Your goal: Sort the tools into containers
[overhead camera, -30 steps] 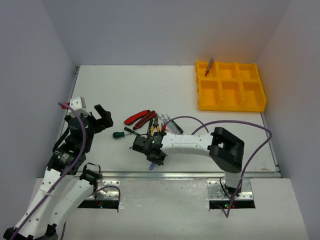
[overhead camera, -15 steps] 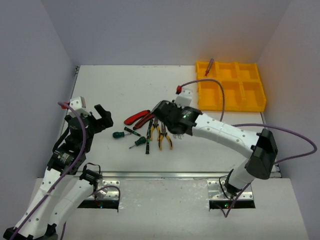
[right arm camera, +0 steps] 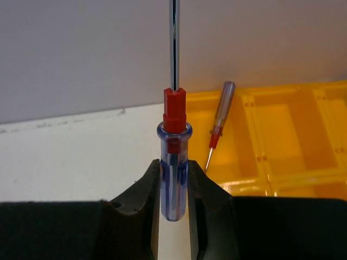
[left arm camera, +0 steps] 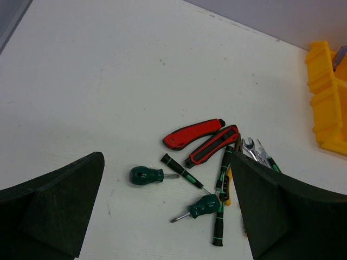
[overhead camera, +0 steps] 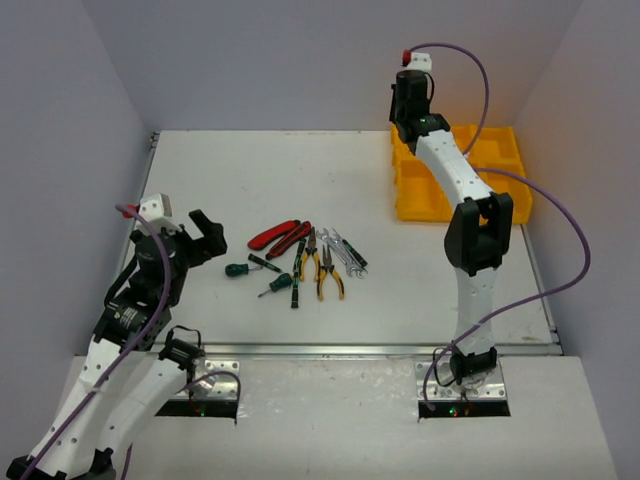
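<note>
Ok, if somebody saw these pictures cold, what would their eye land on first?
Probably the right arm, reaching up over the bright yellow tray at the far right corner of the table, its jaws shut on a blue-and-red screwdriver. Next, the heap of loose tools mid-table, red-handled cutters among them, with the left arm off to its left, jaws wide open.
</note>
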Controlling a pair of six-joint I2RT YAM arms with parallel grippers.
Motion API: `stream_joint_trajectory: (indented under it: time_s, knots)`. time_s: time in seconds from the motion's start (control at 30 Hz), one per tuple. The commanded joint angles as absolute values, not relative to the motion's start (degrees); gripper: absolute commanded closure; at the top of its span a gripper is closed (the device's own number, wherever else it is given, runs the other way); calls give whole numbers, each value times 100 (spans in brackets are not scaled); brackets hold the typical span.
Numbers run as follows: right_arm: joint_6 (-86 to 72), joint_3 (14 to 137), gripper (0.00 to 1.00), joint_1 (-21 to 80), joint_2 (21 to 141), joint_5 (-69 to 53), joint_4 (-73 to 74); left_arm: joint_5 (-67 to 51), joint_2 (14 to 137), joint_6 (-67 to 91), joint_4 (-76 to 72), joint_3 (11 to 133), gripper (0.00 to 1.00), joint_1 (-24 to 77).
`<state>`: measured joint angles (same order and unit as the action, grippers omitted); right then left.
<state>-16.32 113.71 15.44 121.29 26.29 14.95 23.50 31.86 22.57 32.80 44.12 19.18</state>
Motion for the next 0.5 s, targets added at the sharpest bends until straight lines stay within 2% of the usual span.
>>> stream_joint_trajectory:
  time_s: [0.0, 0.1, 0.2, 0.37, 0.47]
  knots:
    - [-1293, 12924, 100, 968, 13324, 2076, 1275, 2302, 3050, 2206, 3050, 4439, 0, 1969]
    - [-1390, 12989, 100, 813, 13817, 2063, 742, 2256, 3034, 2197, 3031, 4430, 0, 1969]
    - [-1389, 12514, 100, 679, 13918, 1834, -362, 2207, 3066, 2189, 3015, 4430, 0, 1969]
    - [-1389, 13110, 100, 636, 14533, 1608, -390, 2118, 3059, 2162, 2988, 4421, 0, 1972]
    - [-1564, 12680, 100, 635, 14459, 1757, -564, 2070, 3067, 2147, 2964, 4421, 0, 1962]
